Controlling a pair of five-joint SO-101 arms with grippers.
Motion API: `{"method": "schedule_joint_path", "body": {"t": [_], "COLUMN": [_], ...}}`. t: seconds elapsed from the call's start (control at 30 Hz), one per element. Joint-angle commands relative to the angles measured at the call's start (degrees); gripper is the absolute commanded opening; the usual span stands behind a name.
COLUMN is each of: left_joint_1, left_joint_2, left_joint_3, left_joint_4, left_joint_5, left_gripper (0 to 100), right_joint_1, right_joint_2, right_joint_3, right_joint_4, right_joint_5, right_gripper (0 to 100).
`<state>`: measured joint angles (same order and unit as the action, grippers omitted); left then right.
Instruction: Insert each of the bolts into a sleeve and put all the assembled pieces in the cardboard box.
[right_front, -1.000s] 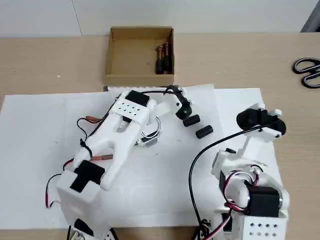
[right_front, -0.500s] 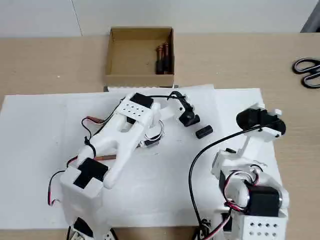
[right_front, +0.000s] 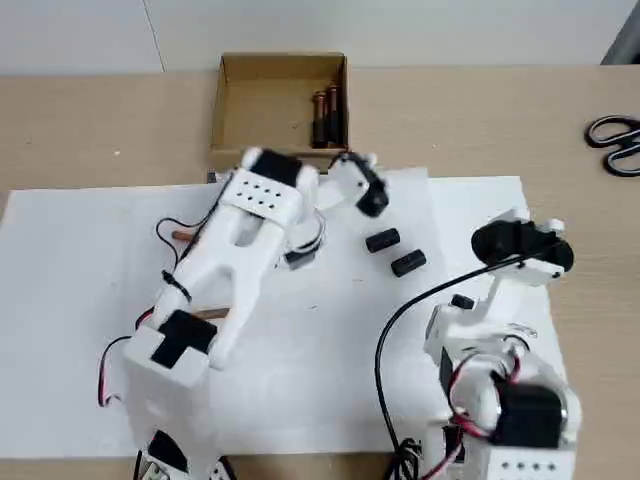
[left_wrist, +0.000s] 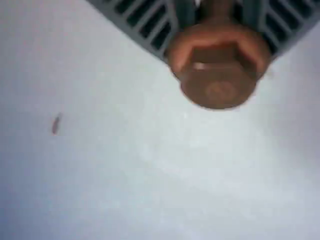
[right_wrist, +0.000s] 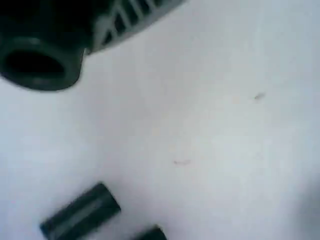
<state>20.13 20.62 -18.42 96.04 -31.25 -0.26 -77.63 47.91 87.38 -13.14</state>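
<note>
Beside the cardboard box (right_front: 280, 158), the left gripper (right_front: 366, 193) clamps 1 bolt (left_wrist: 217, 70), shank hidden. The right gripper (right_wrist: 67, 27) pinches 1 sleeve (right_wrist: 37, 65), partly cut off.

Coppery metal bolt (left_wrist: 217, 75), matt black plastic sleeve (right_wrist: 42, 84), cardboard box (right_front: 278, 158), smooth paper (right_front: 80, 260)

High cam is fixed up above, on my bases' side, looking down over the whole desk (right_front: 100, 110). The white paper (right_front: 80, 260) is close to it and the cardboard box (right_front: 232, 100) sits at the far edge.

Both wrist cams are really close to the paper, facing down at it. The left one looks past the bolt (left_wrist: 217, 70) clamped in my left tool (left_wrist: 218, 10), with the head nearly at the lens. The right one looks past the sleeve (right_wrist: 40, 62) pinched in my right tool (right_wrist: 70, 25).

The right cam and high cam both catch the loose sleeves (right_front: 383, 240). All three see the paper.
</note>
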Motion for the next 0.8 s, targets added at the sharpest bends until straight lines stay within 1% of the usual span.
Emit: {"method": "schedule_joint_path", "body": {"t": [0.0, 0.07, 0.2, 0.4, 0.5, 0.57, 0.7, 0.77], "left_joint_1": [-0.4, -0.4, -0.5, -0.5, -0.4, -0.4, -0.4, -0.4], "left_joint_2": [-9.9, -13.1, -16.6, -20.9, -26.5, -32.1, -42.4, -46.4], "left_joint_3": [-8.5, -8.7, -8.7, -4.1, -3.6, -3.7, -3.4, -3.4], "left_joint_4": [1.8, 1.8, 4.3, 4.3, 4.3, 4.3, 4.0, 4.0], "left_joint_5": [4.8, 7.2, 12.2, 26.3, 30.2, 30.5, 30.9, 33.5], "left_gripper": [0, 0, 0, 0, 0, 0, 0, 0], "right_joint_1": [0.3, 0.3, 0.4, 0.3, -0.4, -3.2, -12.5, -16.1], "right_joint_2": [-6.4, -9.4, -13.8, -16.3, -17.5, -18.7, -20.9, -21.1], "right_joint_3": [-3.7, -3.7, -4.0, -4.0, -4.1, -4.1, -3.9, -3.8], "right_joint_4": [0.6, 1.6, 2.5, 3.2, 2.9, 3.1, 3.3, 3.0], "right_joint_5": [5.5, 7.6, 9.8, 10.7, 10.7, 10.7, 10.2, 9.8], "right_gripper": [0.3, 0.3, 0.3, 0.3, 0.3, 0.3, 0.3, 0.3]}}
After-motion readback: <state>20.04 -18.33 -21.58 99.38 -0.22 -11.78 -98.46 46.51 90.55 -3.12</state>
